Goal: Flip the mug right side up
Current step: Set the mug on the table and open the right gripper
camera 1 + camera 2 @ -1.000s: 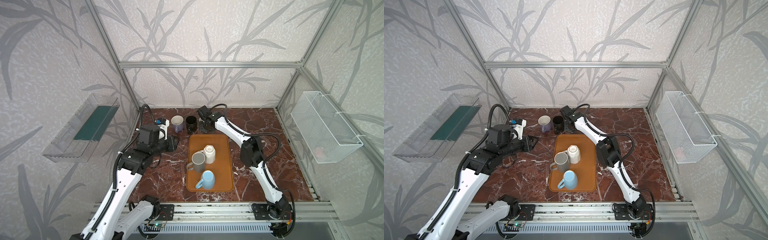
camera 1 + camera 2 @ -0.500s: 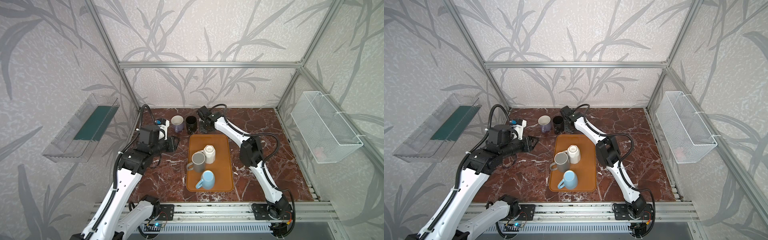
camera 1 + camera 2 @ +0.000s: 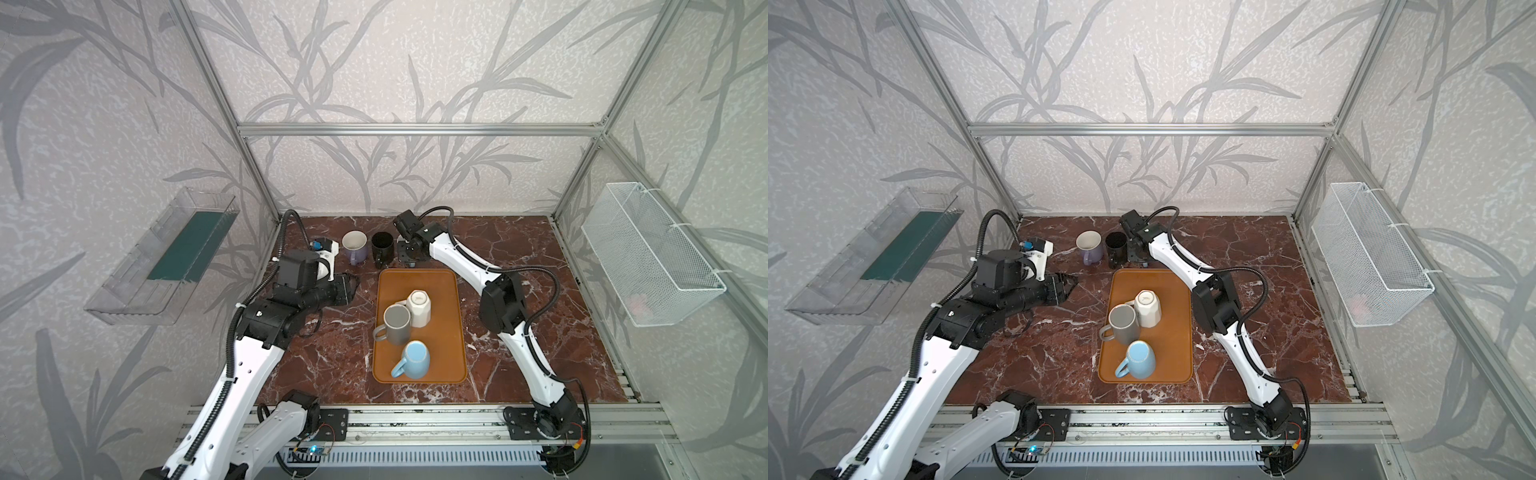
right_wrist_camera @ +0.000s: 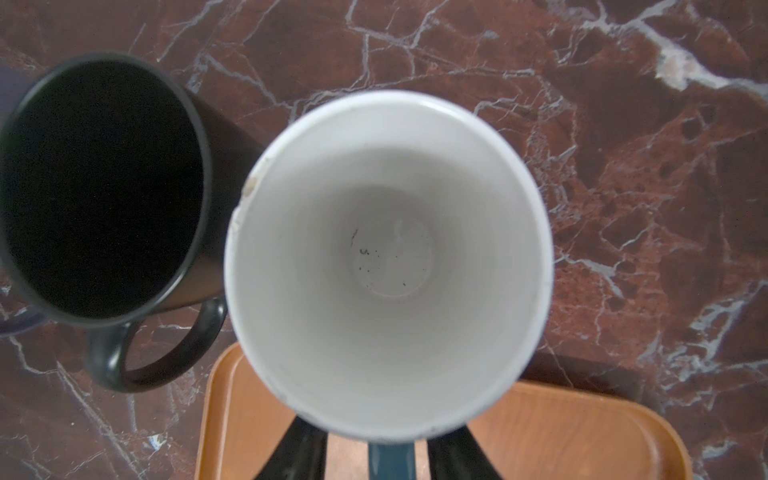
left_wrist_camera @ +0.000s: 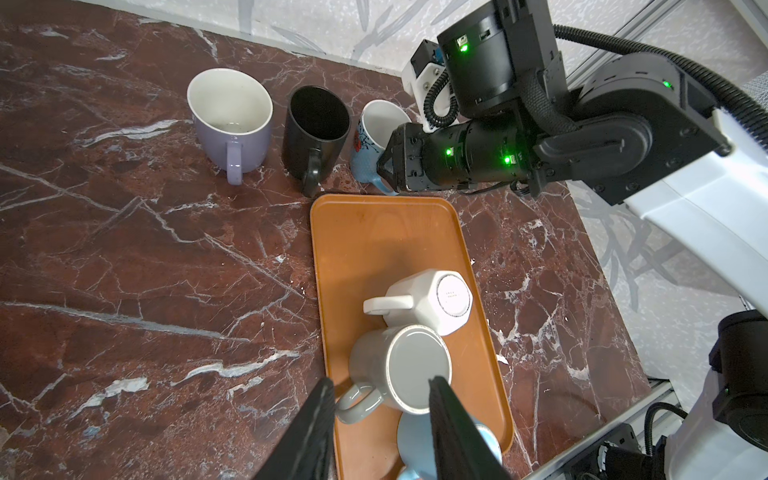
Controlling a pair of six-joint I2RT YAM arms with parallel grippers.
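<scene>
While the right gripper (image 4: 378, 440), jaws parted, straddles the handle (image 4: 390, 461) of the upright mug (image 4: 386, 249), the empty, part-open left gripper (image 5: 382, 380) faces the upside-down grey mug (image 5: 409, 363).

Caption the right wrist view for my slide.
Open right gripper flanking the blue handle of the upright mug, a black mug beside it on the marble table.

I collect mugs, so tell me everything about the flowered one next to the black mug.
The flowered mug looks ceramic: pale blue outside with a red flower, white inside, dark specks on its floor, a chipped rim. It stands upright on the marble, close beside the black mug, beyond the tray. The right gripper's jaws stand open either side of its blue handle.
</scene>
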